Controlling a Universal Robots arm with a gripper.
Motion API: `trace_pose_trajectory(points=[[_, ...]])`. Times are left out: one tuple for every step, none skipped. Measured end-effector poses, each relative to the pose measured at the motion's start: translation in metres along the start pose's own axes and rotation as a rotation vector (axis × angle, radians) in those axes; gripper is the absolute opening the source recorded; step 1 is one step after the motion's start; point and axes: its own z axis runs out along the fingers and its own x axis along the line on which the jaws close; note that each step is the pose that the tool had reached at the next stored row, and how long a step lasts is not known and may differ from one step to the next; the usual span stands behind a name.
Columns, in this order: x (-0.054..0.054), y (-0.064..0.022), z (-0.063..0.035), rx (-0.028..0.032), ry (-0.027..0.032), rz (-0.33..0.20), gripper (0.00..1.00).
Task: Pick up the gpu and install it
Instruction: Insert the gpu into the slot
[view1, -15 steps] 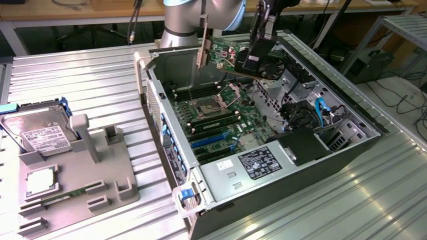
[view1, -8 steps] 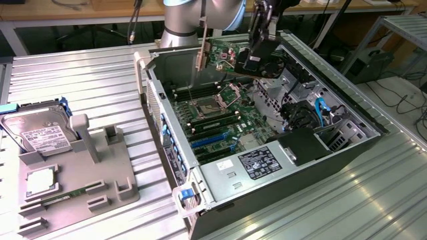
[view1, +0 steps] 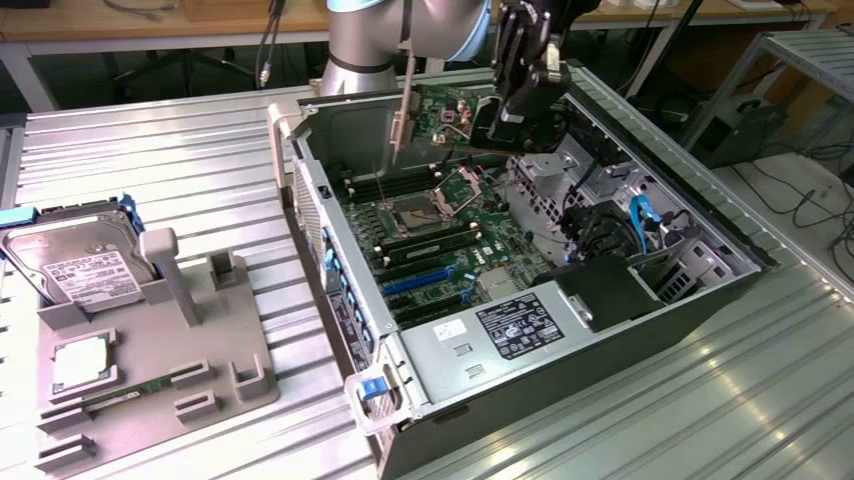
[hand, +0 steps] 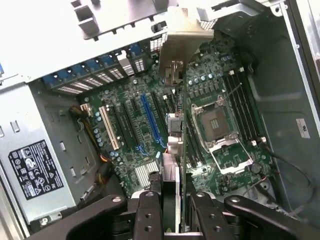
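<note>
Ext. view: gpu (view1: 447, 105) is upright above the far end of the case (view1: 315, 190), clear of the walls. Gripper (view1: 487, 132) points down, part-closed, clamping the gpu.
Wrist view: gpu (hand: 175, 125) is edge-on between the fingers (hand: 147, 215), above the motherboard (hand: 131, 92), unseated.

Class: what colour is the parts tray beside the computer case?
The tray is grey; exterior view shows best.

Silvery-bracketed gpu (hand: 182, 45), blue slot (hand: 150, 118)

Exterior view looks down from afar, wrist view from close; both share the motherboard (view1: 494, 240).
</note>
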Motion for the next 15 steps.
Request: trace_pose_trajectory(points=[[0.0,0.0,0.0,-0.0003,0.0004,-0.015,0.27],[0.0,0.0,0.0,-0.0007,0.0008,-0.033,0.27],[0.0,0.0,0.0001,-0.001,0.0011,-0.049,0.27],[0.0,0.0,0.0001,-0.0014,0.0016,-0.069,0.27],[0.0,0.0,0.0001,-0.0018,0.002,-0.085,0.27],[0.0,0.0,0.0001,-0.0023,0.0027,-0.111,0.27],[0.0,0.0,0.0001,-0.0027,0.0031,-0.129,0.27],[0.0,0.0,0.0002,-0.0031,0.0036,-0.151,0.27],[0.0,0.0,0.0002,-0.0035,0.004,-0.169,0.27],[0.0,0.0,0.0002,-0.004,0.0045,-0.193,0.27],[0.0,0.0,0.0002,-0.0044,0.0049,-0.21,0.27],[0.0,0.0,0.0003,-0.0048,0.0054,-0.231,0.27],[0.0,0.0,0.0003,-0.005,0.0056,-0.242,0.27],[0.0,0.0,0.0003,-0.005,0.0059,-0.245,0.27],[0.0,-0.0001,0.0004,-0.0051,0.006,-0.247,0.27]])
